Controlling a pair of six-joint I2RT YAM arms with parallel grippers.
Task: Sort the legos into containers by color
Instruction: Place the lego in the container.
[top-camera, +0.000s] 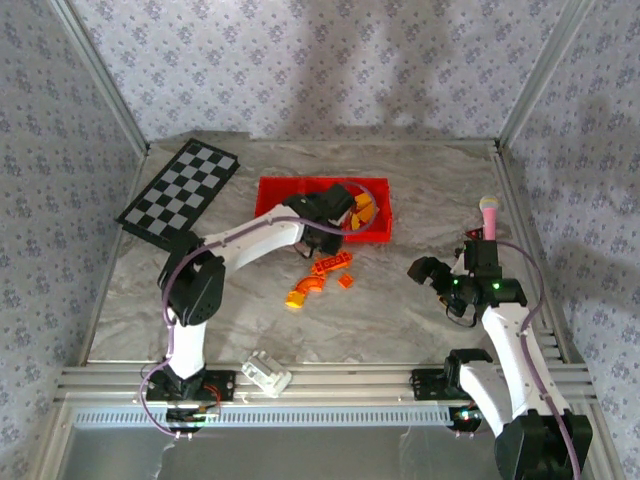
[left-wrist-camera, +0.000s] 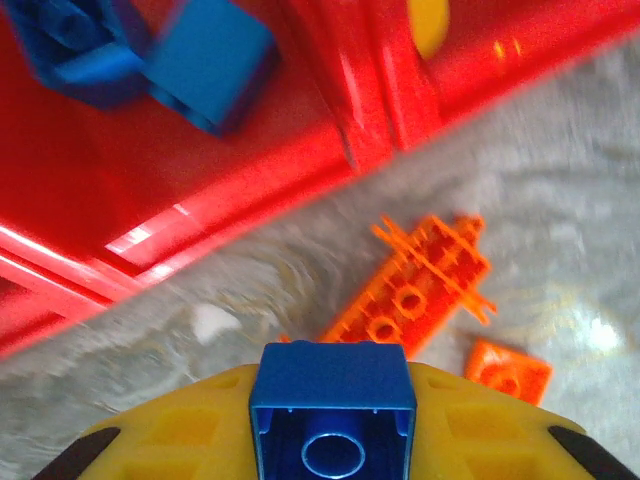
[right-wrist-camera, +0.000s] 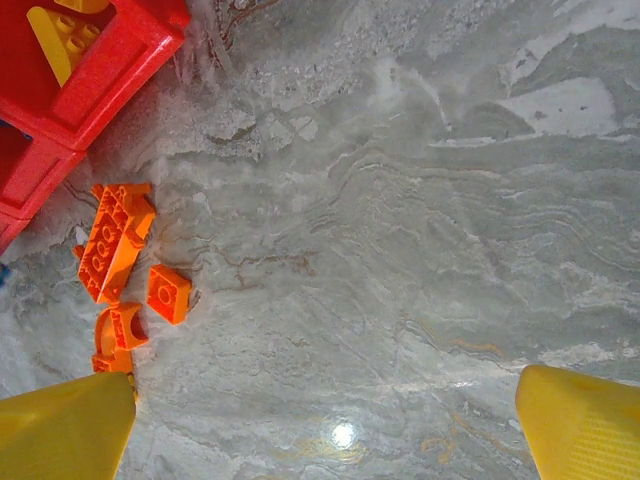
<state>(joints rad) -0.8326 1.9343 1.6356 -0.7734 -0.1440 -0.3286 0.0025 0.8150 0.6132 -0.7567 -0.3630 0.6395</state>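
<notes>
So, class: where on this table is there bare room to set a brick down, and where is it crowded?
Bare marble lies between the orange legos and the right gripper, and right of the white block. Crowded: in front of the red containers, near the left gripper holding a blue lego.

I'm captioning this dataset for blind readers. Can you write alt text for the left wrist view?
The left hand grips a blue lego, hollow underside toward the camera, above a marble table. Ahead, the red containers hold other blue legos; a long orange lego and a small square orange one lie on the table beside them.
</notes>
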